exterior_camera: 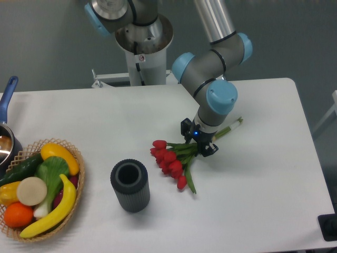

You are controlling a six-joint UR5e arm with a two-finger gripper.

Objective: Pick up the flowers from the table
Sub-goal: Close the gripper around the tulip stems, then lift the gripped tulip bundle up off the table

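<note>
The flowers (169, 159), a bunch of red tulips with green stems and leaves, lie on the white table (253, 200) right of the middle. The red heads point toward the front left and the stem ends (236, 124) toward the back right. My gripper (198, 139) is down over the stems just behind the heads. One black finger (185, 128) is on the far side and one (210, 149) on the near side. The jaws straddle the stems with a gap between them. The part of the stems under the gripper is hidden.
A dark grey ribbed cylindrical cup (130, 185) stands upright in front and to the left of the flowers. A wicker basket (73, 154) of fruit and vegetables sits at the front left edge. A pot with a blue handle (7, 96) is at the far left.
</note>
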